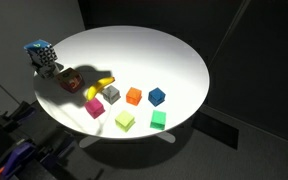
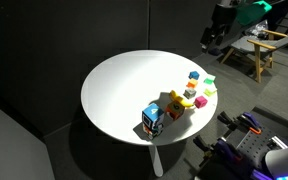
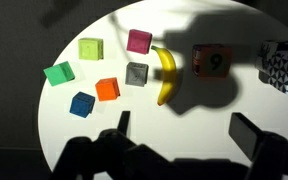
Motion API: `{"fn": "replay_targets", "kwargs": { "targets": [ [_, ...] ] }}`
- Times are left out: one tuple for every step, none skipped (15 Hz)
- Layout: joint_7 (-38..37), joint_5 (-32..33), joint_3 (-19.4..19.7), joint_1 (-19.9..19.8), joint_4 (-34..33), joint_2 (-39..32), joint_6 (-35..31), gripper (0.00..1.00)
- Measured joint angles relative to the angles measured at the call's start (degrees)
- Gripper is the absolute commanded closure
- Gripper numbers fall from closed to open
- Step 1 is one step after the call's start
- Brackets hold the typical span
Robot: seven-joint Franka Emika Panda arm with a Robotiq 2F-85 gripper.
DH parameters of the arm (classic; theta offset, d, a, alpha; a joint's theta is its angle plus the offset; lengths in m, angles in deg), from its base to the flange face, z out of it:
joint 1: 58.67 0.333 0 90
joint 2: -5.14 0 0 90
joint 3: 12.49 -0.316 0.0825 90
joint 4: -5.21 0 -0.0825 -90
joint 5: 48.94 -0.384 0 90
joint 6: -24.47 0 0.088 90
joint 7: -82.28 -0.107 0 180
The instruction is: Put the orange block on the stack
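Note:
The orange block [image 3: 210, 62], orange-red with printed marks, sits on the white table next to the stack [image 3: 281, 65], which has a light-blue top and checker sides. Both also show in both exterior views: the block [image 1: 71, 80] [image 2: 174, 110] and the stack [image 1: 42, 52] [image 2: 152, 120]. My gripper [image 3: 184, 130] is open and empty. It hovers above bare table, short of the block, and casts a shadow over it. The gripper itself shows in the second exterior view.
A banana [image 3: 165, 74] lies beside the orange block. Small cubes lie nearby: grey [image 3: 137, 74], pink [image 3: 139, 41], yellow-green [image 3: 91, 48], green [image 3: 58, 73], plain orange [image 3: 107, 89] and blue [image 3: 82, 104]. The round table's edge [image 3: 44, 130] curves close by.

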Motion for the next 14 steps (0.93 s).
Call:
{"fn": "replay_targets", "kwargs": {
  "targets": [
    [0.01,0.00,0.00,0.00,0.00,0.00,0.00,0.00],
    [0.01,0.00,0.00,0.00,0.00,0.00,0.00,0.00],
    [0.02,0.00,0.00,0.00,0.00,0.00,0.00,0.00],
    [0.02,0.00,0.00,0.00,0.00,0.00,0.00,0.00],
    [0.02,0.00,0.00,0.00,0.03,-0.01,0.00,0.00],
    [0.02,0.00,-0.01,0.00,0.10,-0.03,0.00,0.00],
    [0.02,0.00,-0.02,0.04,0.22,-0.09,0.00,0.00],
    [0.02,0.01,-0.05,0.16,0.38,-0.26,0.00,0.00],
    [0.02,0.07,-0.11,0.32,0.54,-0.62,-0.06,0.00],
    [0.02,0.11,-0.19,0.50,0.70,-1.23,-0.23,0.00],
    [0.01,0.14,-0.29,0.67,0.83,-2.00,-0.49,0.00],
    [0.00,0.14,-0.44,0.77,0.94,-2.94,-0.91,0.00],
    [-0.01,0.15,-0.57,0.83,1.03,-3.89,-1.57,0.00],
    [-0.02,0.15,-0.65,0.92,1.08,-4.86,-2.28,0.00]
  ]
}}
